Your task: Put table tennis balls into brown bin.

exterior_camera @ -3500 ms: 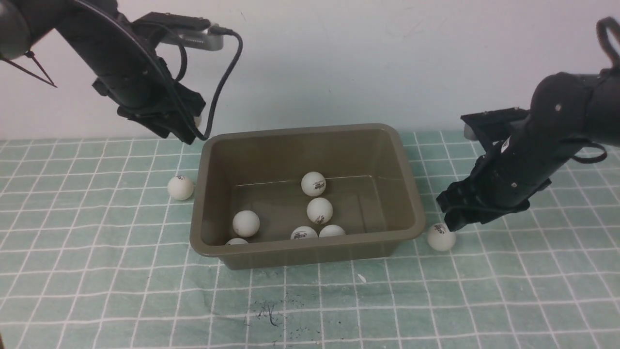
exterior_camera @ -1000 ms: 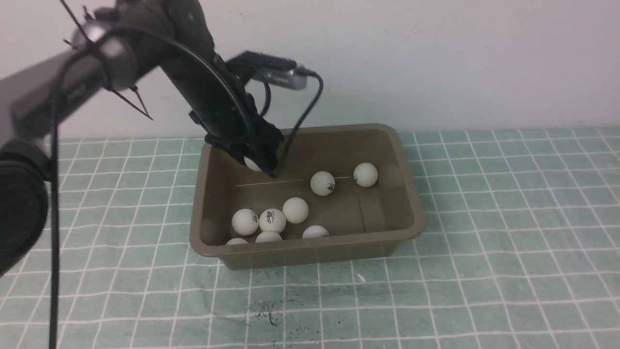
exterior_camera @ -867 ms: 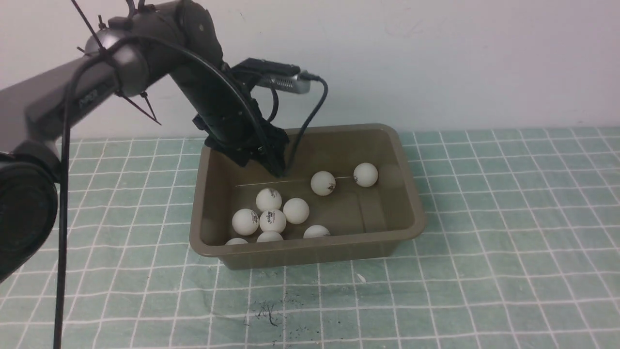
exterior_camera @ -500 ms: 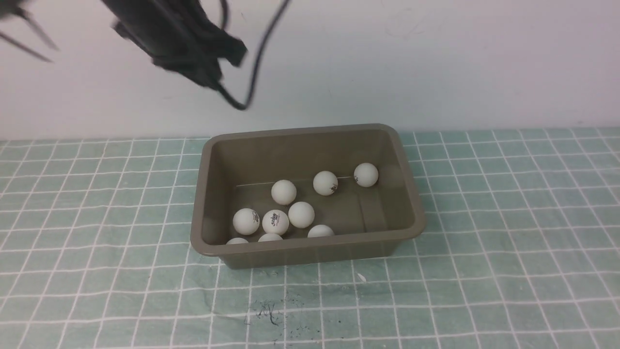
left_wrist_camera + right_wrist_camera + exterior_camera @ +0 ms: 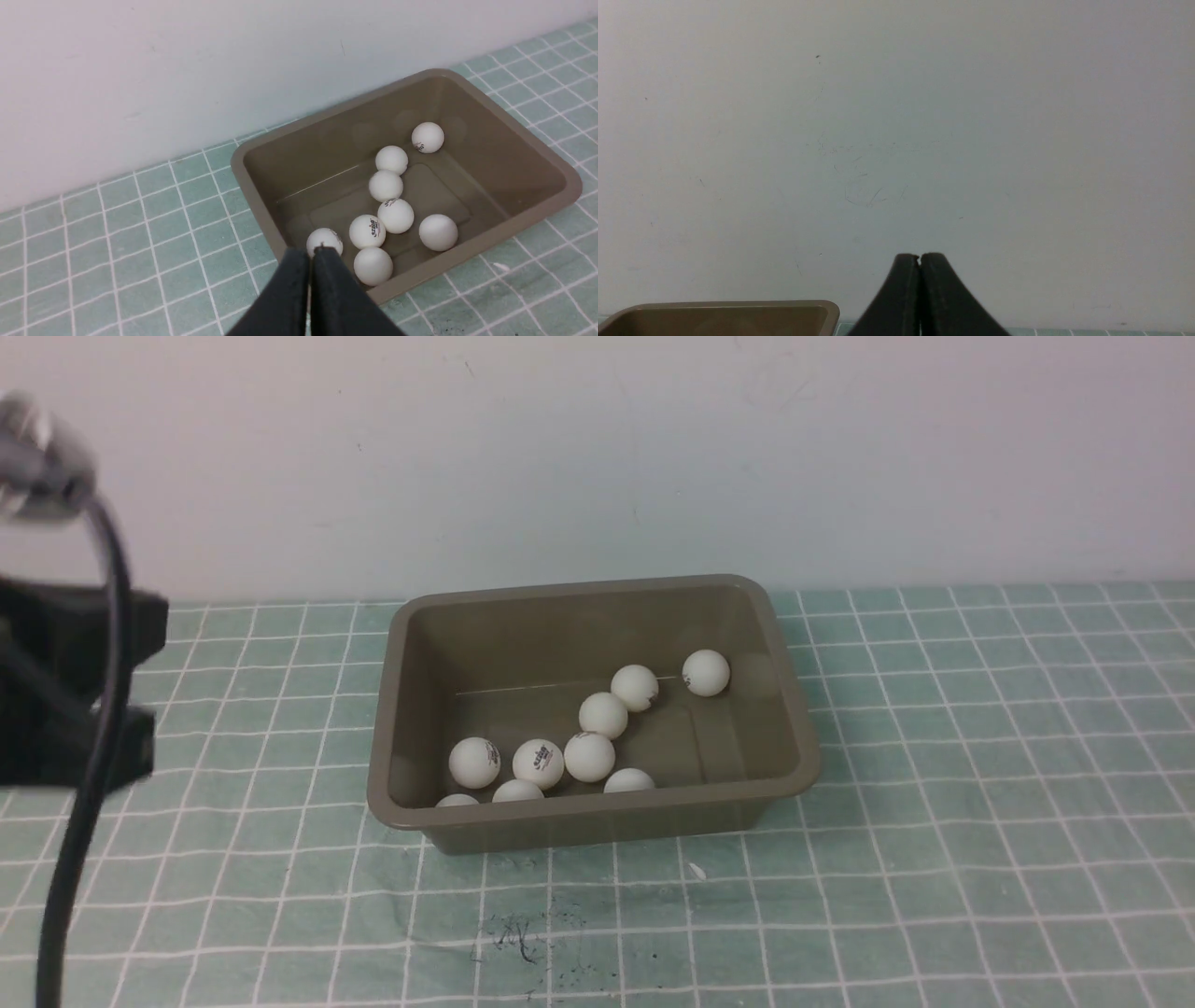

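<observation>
The brown bin (image 5: 597, 812) sits on the green gridded mat (image 5: 934, 849) near the white wall (image 5: 653, 448), mouth upward, its long axis running left to right across the front view, parallel to the wall. All nine table tennis balls (image 5: 590, 756) lie on its floor. Three form a diagonal chain from the middle up toward the far right corner, with one more ball (image 5: 706, 672) by the far right wall. The others cluster along the near wall, three partly hidden behind the rim. Several show small dark logos. The left gripper (image 5: 311, 254) is pulled back to the left of the bin, raised above the mat, its two dark fingers pressed together with nothing between them. The right gripper (image 5: 920, 257) faces the wall, also closed and empty, with a corner of the bin just visible below it.
</observation>
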Robot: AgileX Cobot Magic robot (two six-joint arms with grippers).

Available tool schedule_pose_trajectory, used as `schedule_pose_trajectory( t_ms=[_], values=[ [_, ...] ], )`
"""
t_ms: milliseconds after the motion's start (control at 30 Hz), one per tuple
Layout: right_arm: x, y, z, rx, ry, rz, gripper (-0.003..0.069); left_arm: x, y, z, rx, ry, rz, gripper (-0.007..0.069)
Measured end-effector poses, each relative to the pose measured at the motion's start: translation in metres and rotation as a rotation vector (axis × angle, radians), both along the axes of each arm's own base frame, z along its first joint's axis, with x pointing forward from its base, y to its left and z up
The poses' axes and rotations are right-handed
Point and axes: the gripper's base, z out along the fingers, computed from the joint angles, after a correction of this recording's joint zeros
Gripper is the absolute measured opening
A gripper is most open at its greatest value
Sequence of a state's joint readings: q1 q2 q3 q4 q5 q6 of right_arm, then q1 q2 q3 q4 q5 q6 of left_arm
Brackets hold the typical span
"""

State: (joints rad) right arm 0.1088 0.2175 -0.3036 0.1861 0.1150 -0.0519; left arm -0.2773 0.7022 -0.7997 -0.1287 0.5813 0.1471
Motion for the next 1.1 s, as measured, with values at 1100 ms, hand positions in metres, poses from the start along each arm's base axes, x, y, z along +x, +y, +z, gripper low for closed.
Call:
schedule_pose_trajectory(
  t_ms=[1100],
  values=[
    [0.000, 0.000, 0.000, 0.006, -0.001, 0.001, -0.0013, -0.085, 0.035, -0.146, -0.033, -0.202, 0.185, -0.0004]
  ],
)
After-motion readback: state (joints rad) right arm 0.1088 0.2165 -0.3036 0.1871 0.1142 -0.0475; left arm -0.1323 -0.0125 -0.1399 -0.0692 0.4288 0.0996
